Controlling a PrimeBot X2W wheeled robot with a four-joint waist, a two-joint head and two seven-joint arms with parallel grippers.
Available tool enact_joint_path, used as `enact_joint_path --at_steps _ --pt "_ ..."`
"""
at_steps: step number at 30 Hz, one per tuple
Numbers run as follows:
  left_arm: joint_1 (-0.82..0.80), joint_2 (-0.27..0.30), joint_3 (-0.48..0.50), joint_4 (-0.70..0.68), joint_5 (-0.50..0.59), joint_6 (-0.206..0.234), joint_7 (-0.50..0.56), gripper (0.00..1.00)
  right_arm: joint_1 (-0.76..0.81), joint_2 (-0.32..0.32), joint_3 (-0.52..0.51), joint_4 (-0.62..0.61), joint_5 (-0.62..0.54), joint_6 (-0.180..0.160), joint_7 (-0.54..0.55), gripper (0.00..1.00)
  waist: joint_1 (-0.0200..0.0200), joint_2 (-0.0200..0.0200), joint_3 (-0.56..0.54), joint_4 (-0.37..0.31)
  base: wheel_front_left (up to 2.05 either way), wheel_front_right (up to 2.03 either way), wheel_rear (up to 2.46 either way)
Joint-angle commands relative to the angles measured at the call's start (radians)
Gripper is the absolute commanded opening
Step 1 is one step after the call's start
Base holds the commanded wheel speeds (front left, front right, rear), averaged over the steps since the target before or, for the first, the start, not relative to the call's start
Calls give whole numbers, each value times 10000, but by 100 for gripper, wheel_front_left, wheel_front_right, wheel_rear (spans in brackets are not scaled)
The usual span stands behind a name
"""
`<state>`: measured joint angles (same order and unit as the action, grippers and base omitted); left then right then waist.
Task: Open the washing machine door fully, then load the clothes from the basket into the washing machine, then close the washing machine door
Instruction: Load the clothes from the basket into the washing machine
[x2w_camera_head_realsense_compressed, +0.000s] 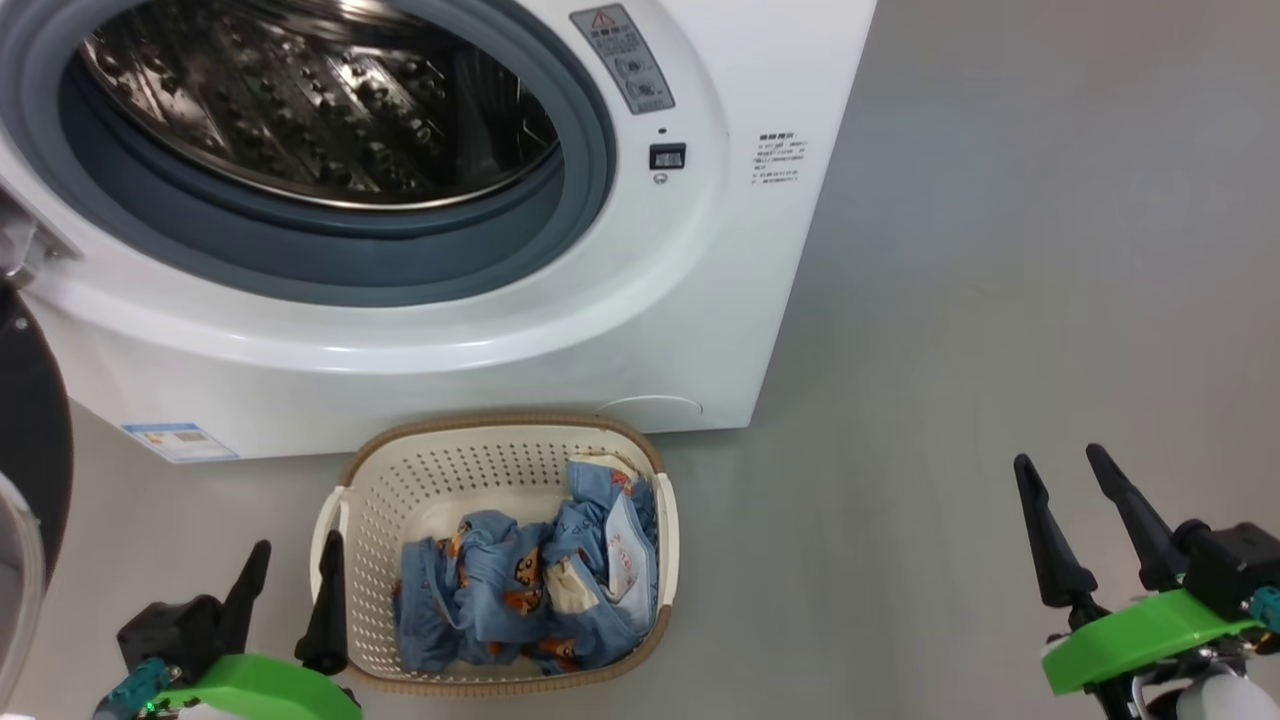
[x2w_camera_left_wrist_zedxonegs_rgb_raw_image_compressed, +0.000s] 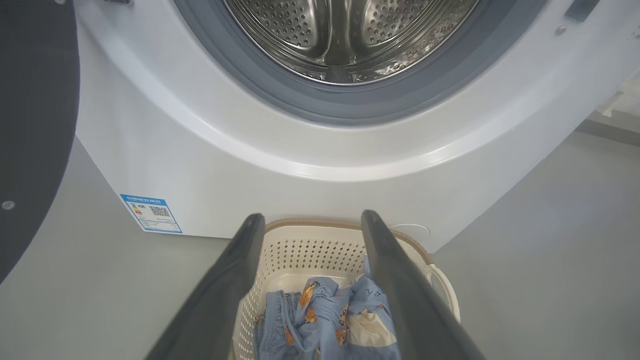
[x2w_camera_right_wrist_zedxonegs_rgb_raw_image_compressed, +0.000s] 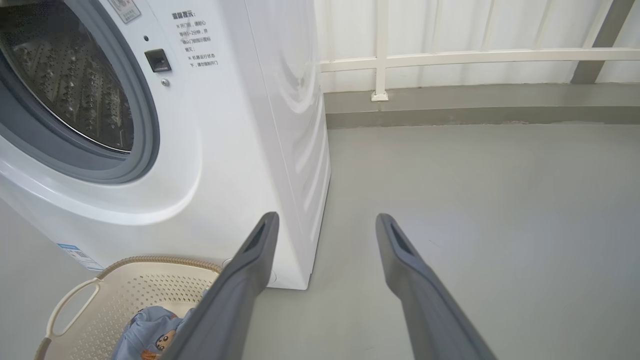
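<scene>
My left end effector (x2w_camera_head_realsense_compressed: 297, 545), just beside the basket (x2w_camera_head_realsense_compressed: 500, 422) of clothes (x2w_camera_head_realsense_compressed: 530, 590), and my right end effector (x2w_camera_head_realsense_compressed: 1058, 458), well apart from it, both gape wide, empty.

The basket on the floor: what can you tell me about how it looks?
The basket is a small cream oval tub, seemingly plastic, with perforated walls, a brown woven-look rim and side handles. It stands upright on the grey floor just before the washing machine, with blue bear-print clothes heaped in its near half.
</scene>
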<state>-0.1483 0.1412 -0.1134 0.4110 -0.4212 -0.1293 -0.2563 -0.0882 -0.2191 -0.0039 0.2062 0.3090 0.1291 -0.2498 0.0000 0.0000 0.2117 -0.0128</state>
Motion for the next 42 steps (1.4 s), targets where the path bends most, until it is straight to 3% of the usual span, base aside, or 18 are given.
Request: enact_joint_path --at_steps 1,23,42 --pt "-359 181 252 -5 -136 -13 -55 100 -356 -47 176 -278 -44 16 -120 100 0 0 270 -76 0 0 0" --pt "-2922 304 -1517 3484 -1203 -13 -55 100 -1834 477 186 -466 -278 16 -120 100 0 0 2934 -356 0 0 0" --pt "-5211 827 -4262 5699 -2931 -13 -55 100 -2681 772 545 -520 -394 16 -120 100 0 0 4746 -714 0 0 0"
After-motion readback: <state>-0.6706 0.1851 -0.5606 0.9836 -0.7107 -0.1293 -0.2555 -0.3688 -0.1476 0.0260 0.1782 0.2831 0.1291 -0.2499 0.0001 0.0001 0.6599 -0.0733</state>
